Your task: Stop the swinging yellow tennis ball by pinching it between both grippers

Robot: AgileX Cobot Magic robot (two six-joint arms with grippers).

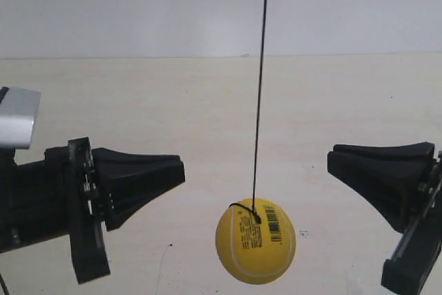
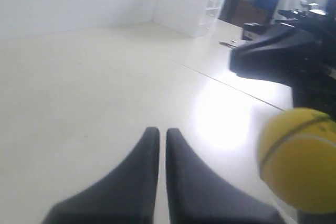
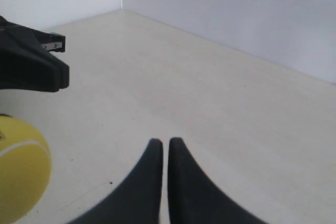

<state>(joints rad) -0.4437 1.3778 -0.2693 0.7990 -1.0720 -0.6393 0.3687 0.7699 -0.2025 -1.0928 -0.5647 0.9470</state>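
item 1, nearest: yellow tennis ball, count one, hung on one black string that leans slightly off vertical; it hangs free, touching nothing.
item 2, count two: left gripper and right gripper, one at each side of the ball, each with jaws drawn together to a thin slit, grasping nothing.
key relation: the ball lies between the two tips but below their line (roughly midway, neither arm clearly nearer in the exterior view), so both would likely need to drop and converge.
item 3, far: pale table, count one; white drawer unit, count one.
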